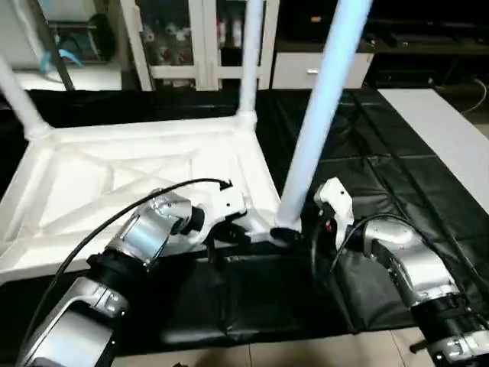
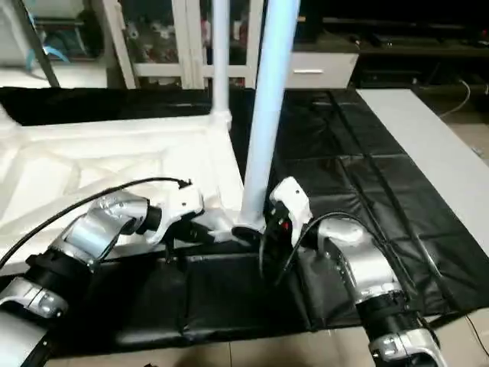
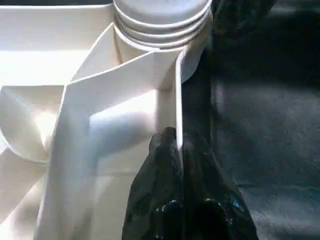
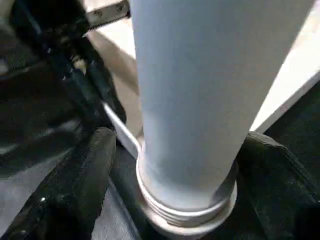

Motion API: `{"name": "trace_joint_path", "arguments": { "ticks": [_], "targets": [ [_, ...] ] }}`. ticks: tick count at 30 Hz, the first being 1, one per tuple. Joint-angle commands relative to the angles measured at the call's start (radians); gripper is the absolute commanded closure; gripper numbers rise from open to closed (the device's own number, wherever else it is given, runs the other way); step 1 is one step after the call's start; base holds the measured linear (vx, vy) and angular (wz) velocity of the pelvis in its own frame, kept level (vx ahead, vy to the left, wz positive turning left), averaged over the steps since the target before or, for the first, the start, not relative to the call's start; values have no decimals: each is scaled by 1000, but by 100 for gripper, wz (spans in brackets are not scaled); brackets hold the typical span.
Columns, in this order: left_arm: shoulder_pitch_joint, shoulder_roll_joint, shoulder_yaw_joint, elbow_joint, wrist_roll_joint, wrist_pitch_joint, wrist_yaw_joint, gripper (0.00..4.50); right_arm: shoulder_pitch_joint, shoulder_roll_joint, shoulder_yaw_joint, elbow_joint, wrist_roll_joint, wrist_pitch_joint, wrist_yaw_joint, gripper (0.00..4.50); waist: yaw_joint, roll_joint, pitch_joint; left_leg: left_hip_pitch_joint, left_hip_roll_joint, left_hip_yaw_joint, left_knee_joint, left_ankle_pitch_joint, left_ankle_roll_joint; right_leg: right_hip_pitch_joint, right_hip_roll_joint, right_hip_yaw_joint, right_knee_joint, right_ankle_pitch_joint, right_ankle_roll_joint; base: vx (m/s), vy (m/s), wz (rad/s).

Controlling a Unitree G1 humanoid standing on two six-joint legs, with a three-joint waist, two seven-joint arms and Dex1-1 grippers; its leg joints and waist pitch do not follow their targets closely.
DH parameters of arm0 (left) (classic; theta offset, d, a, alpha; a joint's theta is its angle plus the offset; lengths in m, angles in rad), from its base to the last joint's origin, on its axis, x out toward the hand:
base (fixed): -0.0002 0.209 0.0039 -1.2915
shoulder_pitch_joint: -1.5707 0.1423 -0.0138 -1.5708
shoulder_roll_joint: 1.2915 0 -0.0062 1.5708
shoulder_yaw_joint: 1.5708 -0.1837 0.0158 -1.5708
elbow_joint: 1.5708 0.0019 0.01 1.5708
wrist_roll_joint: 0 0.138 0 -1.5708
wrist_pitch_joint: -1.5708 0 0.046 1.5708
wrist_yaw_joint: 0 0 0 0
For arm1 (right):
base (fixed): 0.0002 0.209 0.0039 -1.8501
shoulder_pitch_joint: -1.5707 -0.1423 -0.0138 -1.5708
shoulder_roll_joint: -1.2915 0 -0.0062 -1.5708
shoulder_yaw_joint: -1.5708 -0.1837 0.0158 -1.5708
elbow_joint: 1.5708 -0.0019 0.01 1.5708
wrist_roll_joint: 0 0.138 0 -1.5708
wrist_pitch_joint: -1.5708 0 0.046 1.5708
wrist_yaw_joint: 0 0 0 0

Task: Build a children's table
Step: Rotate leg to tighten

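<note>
Background: white cabinets [image 1: 206, 38] with glass doors stand behind the black-covered worktop [image 1: 397, 176].
Table top: the white square top [image 1: 99, 183] lies on the worktop with its ribbed underside up.
Standing legs: one white leg [image 1: 250, 53] rises from the far corner socket; another leg [image 1: 17, 95] rises at the far left corner.
Near leg: a long white tapered leg [image 1: 321, 115] stands tilted in the near right corner socket [image 3: 160, 20] (its ringed base shows at the socket).
My left tool [image 3: 177, 150]: both black fingers clamped together on the thin side rim of the top, just beside that socket.
My right tool [image 4: 170, 165]: fingers [image 4: 80, 185] apart, one on each side of the near leg's base; whether they touch it I cannot tell.
</note>
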Motion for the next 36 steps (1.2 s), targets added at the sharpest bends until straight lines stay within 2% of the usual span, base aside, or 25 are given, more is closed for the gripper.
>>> {"name": "trace_joint_path", "arguments": {
  "ticks": [1,3,4,5,7,11,14,15,19,20,22,23,24,26,27,30,32,33,34,35,36],
  "targets": [
    [36,1,-78,15,27,27,-53,450,-11,-3,26,27,-11,-5,30,58,-1,2,-51,0,24,0,-76,-294,24,46,-38,28,-66,-281,-233,0,0,0],
    [39,5,-78,4,29,31,-57,450,-27,8,27,65,-23,-19,33,58,0,1,-53,0,25,-1,-76,-282,23,45,-41,28,-67,-297,-228,0,0,0],
    [39,6,-77,3,29,32,-56,450,-30,9,27,73,-25,-22,33,74,0,2,-54,0,25,-1,-75,-275,23,45,-41,28,-65,-289,-230,0,0,0],
    [40,6,-76,2,29,32,-54,450,-35,12,27,85,-29,-27,33,92,0,1,-56,1,25,-1,-74,-267,24,44,-42,28,-63,-276,-236,0,0,0],
    [40,7,-72,1,28,36,-51,450,-53,22,22,129,-41,-46,21,92,0,-4,-57,-2,25,0,-73,-237,30,47,-39,27,-58,-227,-247,0,0,0],
    [41,7,-71,4,28,42,-44,450,-75,30,20,179,-51,-72,8,137,0,1,-54,-1,23,1,-73,-251,30,47,-40,27,-62,-256,-242,0,0,0],
    [39,4,-73,3,29,50,-44,450,-91,39,13,209,-51,-86,19,159,-3,-4,-53,-1,24,0,-75,-267,31,47,-39,26,-65,-287,-234,0,0,0],
    [38,4,-74,4,29,50,-44,450,-95,45,10,213,-49,-89,21,170,-3,-2,-53,-1,24,-1,-76,-276,30,46,-41,26,-66,-309,-228,0,0,0],
    [38,2,-73,5,31,51,-39,450,-101,57,7,230,-46,-106,27,176,-4,-2,-54,0,25,-2,-76,-277,27,44,-41,26,-67,-317,-223,0,0,0],
    [39,2,-70,5,31,53,-34,450,-100,60,5,231,-47,-111,26,176,-3,-8,-54,-1,25,-2,-76,-274,29,45,-41,26,-66,-319,-222,0,0,0],
    [38,-1,-67,8,31,55,-27,450,-99,65,1,233,-45,-115,21,176,-4,-6,-53,-1,25,-2,-77,-277,29,43,-41,26,-68,-325,-220,0,0,0],
    [35,-12,-55,25,32,60,1,450,-93,82,-13,233,-39,-117,-12,177,-4,1,-53,0,25,-2,-77,-283,26,42,-40,26,-69,-328,-219,0,0,0],
    [30,-24,-46,35,32,65,25,450,-91,100,-29,235,-40,-120,-65,177,-6,2,-52,0,24,-2,-78,-288,20,41,-40,27,-70,-329,-218,0,0,0],
    [17,-53,-25,61,28,73,69,450,-93,140,-67,246,-35,-121,-168,177,-7,0,-52,0,22,-3,-78,-297,14,42,-39,26,-71,-344,-213,0,0,0],
    [-8,-89,-2,109,34,66,141,450,-99,201,-125,264,-15,-113,-307,177,-10,1,-51,2,20,-3,-79,-311,2,37,-39,25,-76,-385,-199,0,0,0],
    [-28,-114,17,144,36,64,196,450,-101,244,-161,273,1,-106,-393,177,-13,1,-54,0,19,-7,-81,-315,-8,38,-41,24,-79,-407,-176,0,0,0],
    [-60,-156,51,198,30,63,280,450,-108,305,-200,297,12,-108,-512,177,-13,7,-56,3,20,-6,-79,-309,-7,36,-41,26,-77,-378,-184,0,0,0],
    [-76,-171,60,223,32,59,313,450,-114,332,-206,309,7,-115,-561,177,-14,8,-59,0,18,-6,-78,-283,-10,39,-37,26,-70,-304,-203,0,0,0],
    [-81,-176,64,233,32,57,326,450,-116,340,-205,313,0,-119,-581,177,-15,7,-58,-2,17,-4,-78,-276,-8,40,-35,25,-69,-290,-205,0,0,0],
    [-93,-189,73,256,32,50,358,450,-121,358,-203,324,-19,-129,-633,177,-17,14,-57,-1,16,-3,-78,-279,-11,38,-34,25,-71,-278,-208,0,0,0],
    [-117,-214,89,301,37,39,418,450,-135,398,-198,348,-69,-146,-756,177,-18,24,-60,2,15,-4,-77,-274,-20,38,-34,26,-67,-256,-213,0,0,0]
  ]
}}
